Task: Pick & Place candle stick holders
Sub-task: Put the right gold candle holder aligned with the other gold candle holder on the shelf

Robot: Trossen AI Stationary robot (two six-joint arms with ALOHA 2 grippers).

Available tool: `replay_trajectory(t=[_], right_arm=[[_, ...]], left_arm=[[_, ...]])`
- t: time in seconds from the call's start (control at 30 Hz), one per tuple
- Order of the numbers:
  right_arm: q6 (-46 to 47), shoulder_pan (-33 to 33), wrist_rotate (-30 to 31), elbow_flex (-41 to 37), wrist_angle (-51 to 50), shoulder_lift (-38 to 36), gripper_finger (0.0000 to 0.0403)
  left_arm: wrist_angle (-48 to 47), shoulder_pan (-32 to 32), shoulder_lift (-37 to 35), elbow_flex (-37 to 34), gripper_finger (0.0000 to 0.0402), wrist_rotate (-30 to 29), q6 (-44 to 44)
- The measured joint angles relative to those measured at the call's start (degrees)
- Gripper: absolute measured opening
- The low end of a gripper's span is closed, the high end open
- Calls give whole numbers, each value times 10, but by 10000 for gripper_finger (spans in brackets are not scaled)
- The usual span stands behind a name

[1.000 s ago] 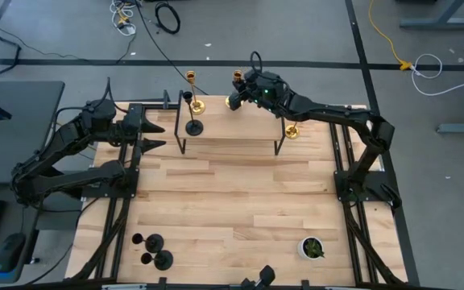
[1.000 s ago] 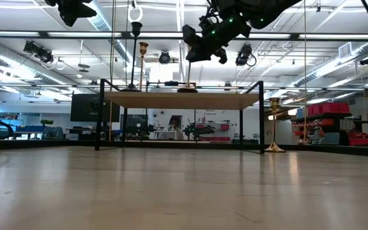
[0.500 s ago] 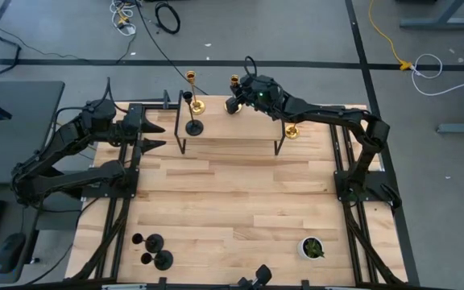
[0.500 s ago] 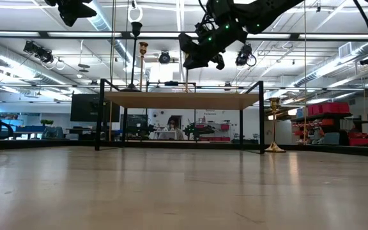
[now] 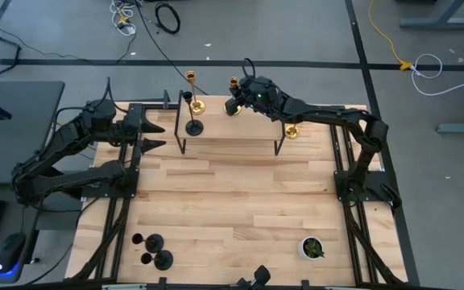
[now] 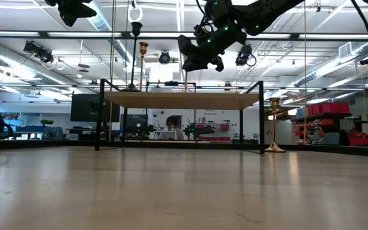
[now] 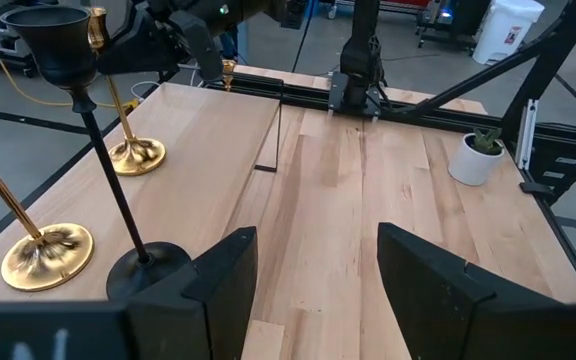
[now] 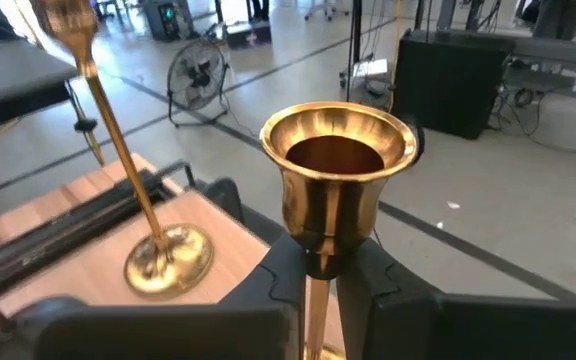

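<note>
My right gripper (image 5: 237,102) is shut on a gold candle stick holder (image 5: 234,83) over the far end of the low wooden shelf (image 5: 232,129). Its cup (image 8: 338,165) shows close up in the right wrist view. Another gold holder (image 5: 193,98) and a black holder (image 5: 191,119) stand by their bases on the shelf's left part. A third gold holder (image 5: 292,130) stands on the table right of the shelf. Two black holders (image 5: 153,250) stand at the front left. My left gripper (image 7: 313,270) is open and empty at the table's left, near the shelf. My right gripper pinches the gold holder's thin stem (image 8: 317,268) just below the cup, between its two fingers (image 8: 386,285). The fingers come level from the table's right and lie across the stem. The holder is upright. Whether its base rests on the shelf, I cannot tell.
A small white pot with a green plant (image 5: 312,248) stands at the front right. The shelf's black legs (image 5: 279,143) stand on the table. Dark frame rails run along the table's left (image 5: 123,201) and right (image 5: 349,201) sides. Bare wood lies mid-table.
My right gripper has come down a little over the shelf's far end, staying at the gold holder's stem. The holder has stayed upright.
</note>
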Motion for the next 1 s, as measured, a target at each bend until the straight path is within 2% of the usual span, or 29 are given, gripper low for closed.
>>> replay_trajectory(t=[0.33, 0.63, 0.8, 1.0], right_arm=[[-12, 4, 0, 0, 0, 0, 35], [-16, 4, -2, 0, 0, 0, 95], [-16, 4, -46, 0, -1, 0, 117], [-22, 4, -29, 0, -1, 0, 155]], left_arm=[[0, 0, 0, 0, 208, 0, 0], [0, 0, 0, 0, 208, 0, 0], [0, 0, 0, 0, 208, 0, 0], [0, 0, 0, 0, 208, 0, 0]])
